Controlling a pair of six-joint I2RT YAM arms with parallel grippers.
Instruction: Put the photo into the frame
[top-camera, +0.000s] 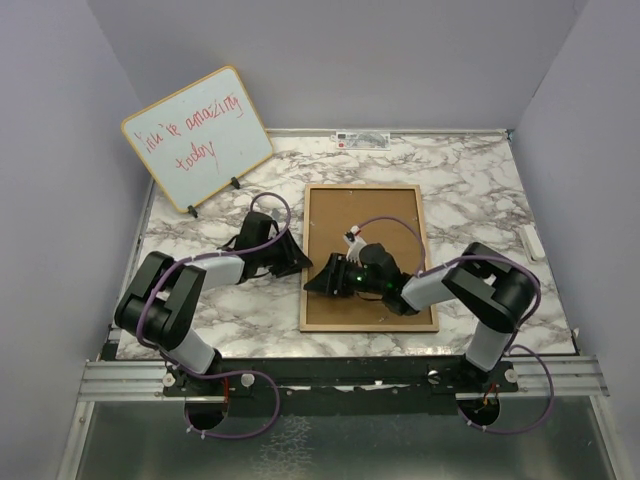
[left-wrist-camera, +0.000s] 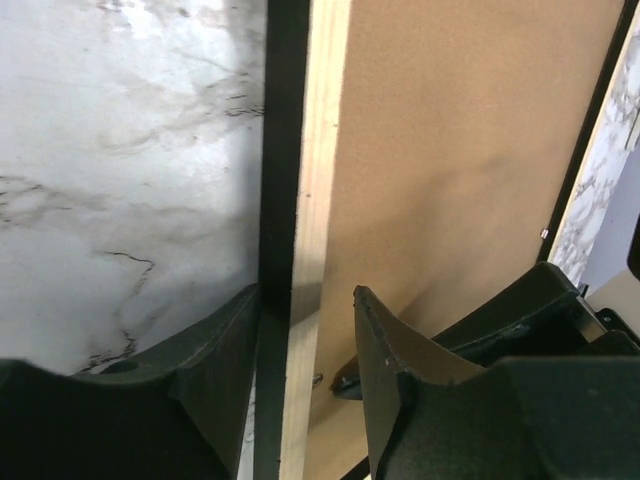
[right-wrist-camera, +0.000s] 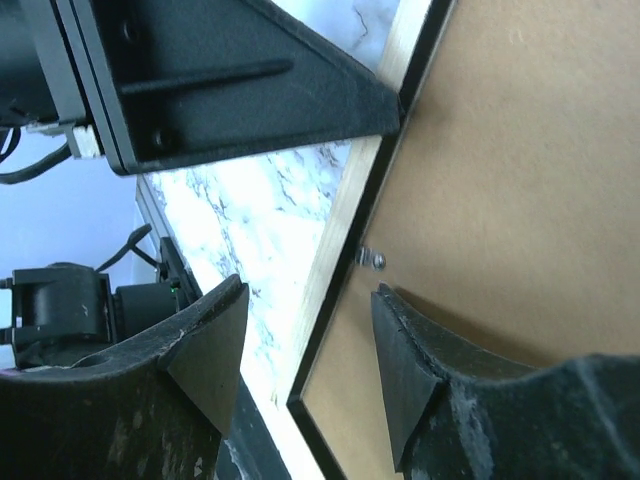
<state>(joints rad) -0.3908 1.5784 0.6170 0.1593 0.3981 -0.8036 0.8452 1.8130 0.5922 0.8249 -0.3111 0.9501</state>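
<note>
Pincers both stand open: our left gripper (left-wrist-camera: 305, 295) straddles the left rail of the large rectangular light-wood picture frame (top-camera: 362, 187), our right gripper (right-wrist-camera: 310, 290) the same rail nearer its near corner. It lies flat on the grey-veined marble table (top-camera: 460, 190), brown backing board (top-camera: 345, 210) up.

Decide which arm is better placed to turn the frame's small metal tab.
Right, probably: the right gripper is open with the tab beside its finger; the left gripper sits farther along.

the frame (top-camera: 362, 187), lying flat, light-wood face up, black outer edge
</note>
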